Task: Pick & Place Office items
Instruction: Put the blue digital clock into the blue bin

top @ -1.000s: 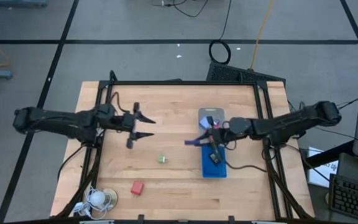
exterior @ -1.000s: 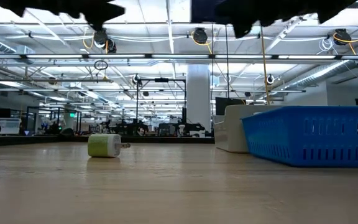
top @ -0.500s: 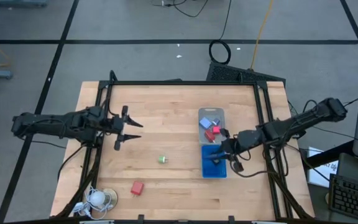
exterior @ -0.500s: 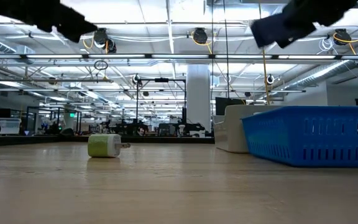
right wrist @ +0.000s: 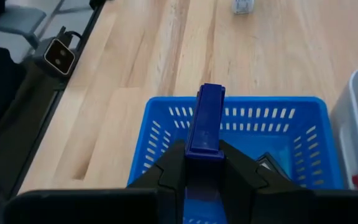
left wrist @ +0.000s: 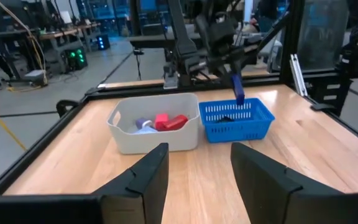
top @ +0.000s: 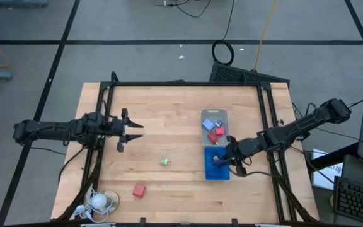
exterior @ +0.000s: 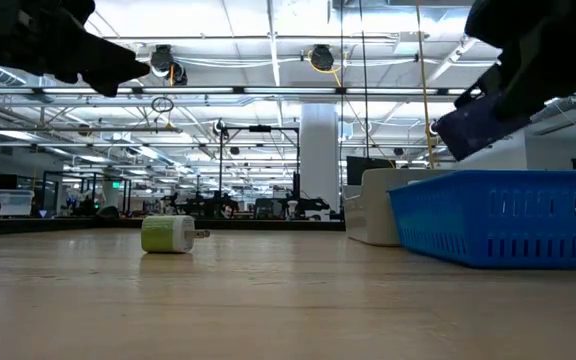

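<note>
My right gripper (top: 218, 159) hovers over the blue tray (top: 209, 174), shut on a dark blue rectangular piece (right wrist: 205, 118). The low view shows that piece (exterior: 476, 126) above the tray's rim (exterior: 498, 182). Another dark piece (right wrist: 271, 163) lies inside the tray. The clear tray (top: 223, 115) holds red blocks (top: 215, 133) and a light-blue cube (top: 208, 124). A green bit (top: 164, 161) and a red block (top: 138, 190) rest on the wood. My left gripper (top: 138, 131) waits open at the table's left, above the surface. My right gripper pinches the dark blue piece between its two fingers (right wrist: 171, 167), on the end nearest the wrist (right wrist: 201, 149). The fingers slant down from the table's right. The piece runs on past the fingertips, tilted, its free end (exterior: 450, 140) lifted clear above the blue tray.
A white round coiled-cord thing (top: 99, 200) sits at the near left corner. The two trays stand end to end at the table's right. The left wrist view shows both trays (left wrist: 156, 127) and the other arm (left wrist: 219, 37) across bare wood. A black frame edges the table (top: 181, 84).
My right gripper has carried the dark blue piece from over the gap by the clear tray toward the near edge, over the blue tray, and has come down. My left gripper has drawn back toward the table's left edge.
</note>
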You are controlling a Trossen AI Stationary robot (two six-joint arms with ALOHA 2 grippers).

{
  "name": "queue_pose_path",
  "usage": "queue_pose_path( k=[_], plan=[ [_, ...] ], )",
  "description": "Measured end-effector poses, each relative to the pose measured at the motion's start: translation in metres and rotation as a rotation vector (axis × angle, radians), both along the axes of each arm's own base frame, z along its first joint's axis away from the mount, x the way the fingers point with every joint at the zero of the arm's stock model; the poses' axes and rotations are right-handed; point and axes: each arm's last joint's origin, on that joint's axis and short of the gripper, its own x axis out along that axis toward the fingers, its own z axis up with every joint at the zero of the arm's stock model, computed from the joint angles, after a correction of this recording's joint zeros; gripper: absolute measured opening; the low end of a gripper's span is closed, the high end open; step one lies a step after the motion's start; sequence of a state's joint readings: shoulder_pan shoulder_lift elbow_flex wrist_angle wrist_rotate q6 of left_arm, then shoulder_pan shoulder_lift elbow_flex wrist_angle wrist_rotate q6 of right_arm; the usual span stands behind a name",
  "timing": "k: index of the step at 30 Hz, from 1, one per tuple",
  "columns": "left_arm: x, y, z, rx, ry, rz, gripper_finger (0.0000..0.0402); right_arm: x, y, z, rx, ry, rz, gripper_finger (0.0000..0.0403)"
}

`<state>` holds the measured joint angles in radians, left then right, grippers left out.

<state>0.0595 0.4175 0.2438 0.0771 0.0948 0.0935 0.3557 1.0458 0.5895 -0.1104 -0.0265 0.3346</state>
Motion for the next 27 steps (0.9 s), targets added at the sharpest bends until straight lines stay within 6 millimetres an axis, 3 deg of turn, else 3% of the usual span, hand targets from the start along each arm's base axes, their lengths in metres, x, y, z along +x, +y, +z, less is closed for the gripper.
queue_pose_path(
  k=[14,20,27],
  plan=[
    [-0.005,0.001,0.000,-0.008,-0.038,0.029,0.0170,-0.005,0.000,-0.040,0.081,-0.057,0.031,0.0064],
    [-0.005,0.001,0.001,-0.016,-0.039,0.030,0.0188,-0.004,0.000,-0.039,0.078,-0.075,0.033,0.0065],
    [-0.005,0.001,0.001,-0.026,-0.039,0.031,0.0207,-0.002,0.001,-0.036,0.087,-0.112,0.036,0.0111]
  ],
)
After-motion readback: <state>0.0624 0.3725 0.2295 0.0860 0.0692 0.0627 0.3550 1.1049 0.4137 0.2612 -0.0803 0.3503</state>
